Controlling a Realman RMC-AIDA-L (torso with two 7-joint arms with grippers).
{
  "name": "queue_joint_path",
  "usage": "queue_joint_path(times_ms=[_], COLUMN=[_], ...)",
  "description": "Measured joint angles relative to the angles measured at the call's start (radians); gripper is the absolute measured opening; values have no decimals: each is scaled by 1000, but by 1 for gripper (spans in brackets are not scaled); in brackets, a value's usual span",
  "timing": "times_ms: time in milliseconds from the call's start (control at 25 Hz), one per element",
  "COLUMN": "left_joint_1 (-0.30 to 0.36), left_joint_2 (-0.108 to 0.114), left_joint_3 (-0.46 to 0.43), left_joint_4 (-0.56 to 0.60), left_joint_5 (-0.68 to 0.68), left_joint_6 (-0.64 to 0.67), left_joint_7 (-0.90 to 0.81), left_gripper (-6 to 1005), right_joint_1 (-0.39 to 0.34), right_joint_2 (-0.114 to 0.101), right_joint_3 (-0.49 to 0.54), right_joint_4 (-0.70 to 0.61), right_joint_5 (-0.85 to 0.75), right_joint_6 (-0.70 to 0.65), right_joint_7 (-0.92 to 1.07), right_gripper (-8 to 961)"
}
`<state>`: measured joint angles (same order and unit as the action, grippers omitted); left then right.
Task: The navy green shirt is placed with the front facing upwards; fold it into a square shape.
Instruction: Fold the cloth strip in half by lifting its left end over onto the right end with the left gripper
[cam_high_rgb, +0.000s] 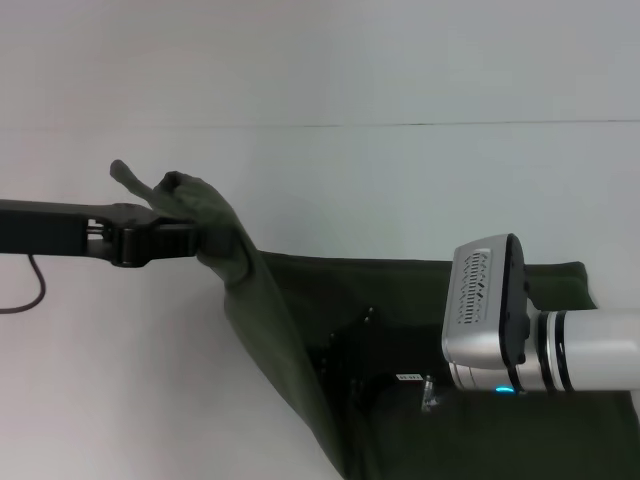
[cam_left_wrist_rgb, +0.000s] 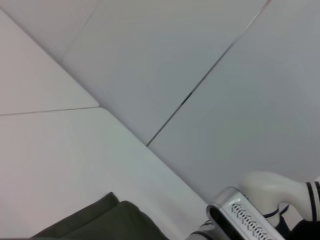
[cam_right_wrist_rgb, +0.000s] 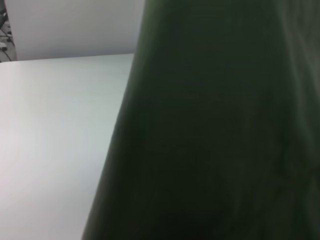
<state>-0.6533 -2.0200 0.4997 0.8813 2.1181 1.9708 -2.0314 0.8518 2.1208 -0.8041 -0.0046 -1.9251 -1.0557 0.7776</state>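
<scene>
The navy green shirt (cam_high_rgb: 270, 330) is partly lifted. My left gripper (cam_high_rgb: 188, 240) reaches in from the left and is shut on a bunched edge of it, held well above the table. From there the cloth hangs in a taut slanted sheet down to the near edge. The remainder lies flat on the table at the right (cam_high_rgb: 400, 290). My right gripper (cam_high_rgb: 352, 352) is a dark shape low over the flat cloth, beyond its silver wrist (cam_high_rgb: 488, 312). Dark shirt cloth (cam_right_wrist_rgb: 215, 130) fills most of the right wrist view. A fold of the shirt (cam_left_wrist_rgb: 100, 220) shows in the left wrist view.
The white table (cam_high_rgb: 120, 380) stretches bare to the left of the shirt and behind it, up to a white wall (cam_high_rgb: 320, 60). A thin black cable (cam_high_rgb: 35, 285) hangs under the left arm. The right arm's silver wrist (cam_left_wrist_rgb: 240, 216) shows in the left wrist view.
</scene>
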Motion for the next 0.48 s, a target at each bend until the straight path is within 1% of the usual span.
queue_joint_path(times_ms=[200, 480], left_joint_1=[-15, -25], left_joint_2=[-13, -15], left_joint_3=[2, 3], left_joint_4=[-16, -22], left_joint_5=[-15, -50], left_joint_6=[1, 2], left_joint_7=[24, 40], left_gripper=[32, 32], right_joint_1=[14, 41], right_joint_2=[2, 2], right_joint_3=[1, 3], right_joint_4=[14, 51], right_joint_5=[0, 0], right_joint_6=[19, 27], right_joint_7=[-15, -59], right_gripper=[3, 3])
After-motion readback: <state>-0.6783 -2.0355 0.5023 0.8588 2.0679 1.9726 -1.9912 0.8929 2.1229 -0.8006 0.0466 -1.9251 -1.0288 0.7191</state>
